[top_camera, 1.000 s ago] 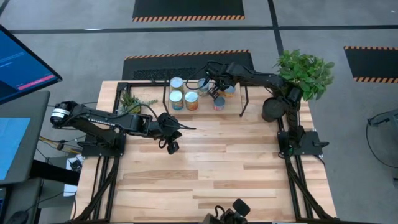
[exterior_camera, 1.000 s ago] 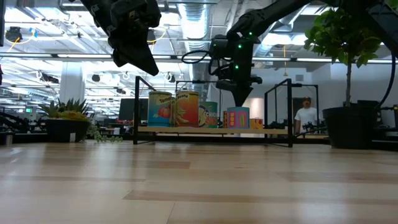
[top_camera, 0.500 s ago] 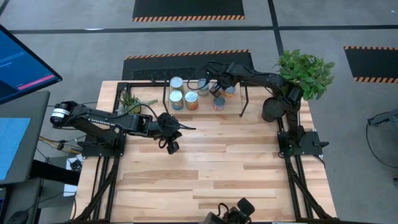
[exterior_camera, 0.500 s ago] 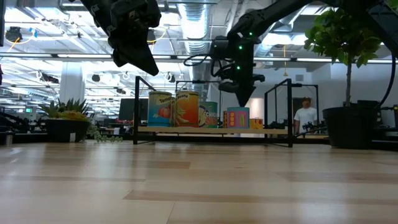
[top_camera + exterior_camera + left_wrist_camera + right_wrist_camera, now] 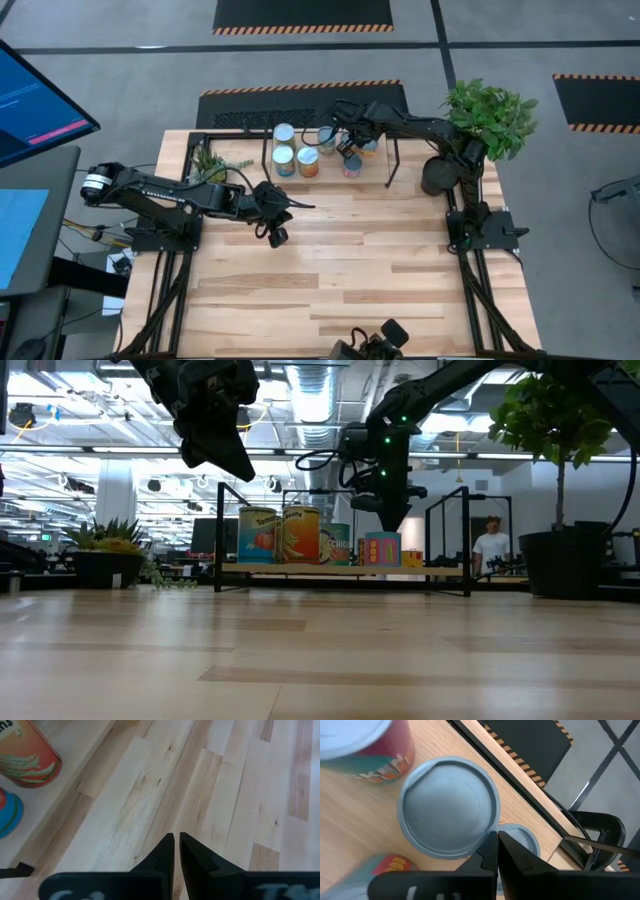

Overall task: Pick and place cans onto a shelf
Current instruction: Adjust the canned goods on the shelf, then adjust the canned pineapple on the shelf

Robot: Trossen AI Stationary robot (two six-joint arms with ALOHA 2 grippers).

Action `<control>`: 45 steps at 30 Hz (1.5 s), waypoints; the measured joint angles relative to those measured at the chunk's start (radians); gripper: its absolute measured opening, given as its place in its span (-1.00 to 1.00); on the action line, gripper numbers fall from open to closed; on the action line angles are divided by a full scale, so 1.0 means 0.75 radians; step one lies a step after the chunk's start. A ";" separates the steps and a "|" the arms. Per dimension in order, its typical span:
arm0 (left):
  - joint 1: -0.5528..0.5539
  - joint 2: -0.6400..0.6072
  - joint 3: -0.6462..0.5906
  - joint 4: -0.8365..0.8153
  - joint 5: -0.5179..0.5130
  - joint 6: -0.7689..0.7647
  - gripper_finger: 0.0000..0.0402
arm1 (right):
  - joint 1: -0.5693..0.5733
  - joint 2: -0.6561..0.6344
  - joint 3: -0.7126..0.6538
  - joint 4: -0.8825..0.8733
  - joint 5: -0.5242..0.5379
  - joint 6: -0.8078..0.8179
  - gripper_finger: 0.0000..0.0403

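So the shelf (image 5: 330,165) sits along the far edge of the tabletop (image 5: 340,270), roughly in the middle, and the whole near half of the tabletop is bare planks, so lots of open room there. From above I can count six cans (image 5: 296,160) on the shelf for sure: three on the left side in a tight cluster, and three more bunched under the right arm, partly hidden, so there could be another I can't make out. From the low view they stand upright in a row on the board.

The right tool (image 5: 347,148) hangs just above the right-hand bunch, fingers pinched narrow with nothing between them. Its wrist camera looks straight down on a pale-blue can top (image 5: 449,812) with a red-labelled one touching or nearly touching it.

The left tool (image 5: 277,234) hovers over open tabletop, well apart from the shelf front, also pinched shut and empty.

One dark plant pot (image 5: 437,176) with a leafy plant sits at the right far corner, and a smaller plant (image 5: 213,162) sits left of the shelf.
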 joint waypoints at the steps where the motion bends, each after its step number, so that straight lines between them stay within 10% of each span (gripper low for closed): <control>1: 0.000 0.000 0.001 0.000 0.000 0.000 -0.93 | 0.000 0.000 0.000 -0.004 -0.001 0.000 -0.87; 29: -0.001 0.000 0.001 0.000 0.011 0.004 -0.93 | 0.081 -0.184 0.001 0.006 0.076 0.034 -0.87; 45: 0.000 0.000 0.001 0.004 0.011 0.008 -0.93 | 0.649 -0.596 0.002 -0.010 0.131 0.479 -0.87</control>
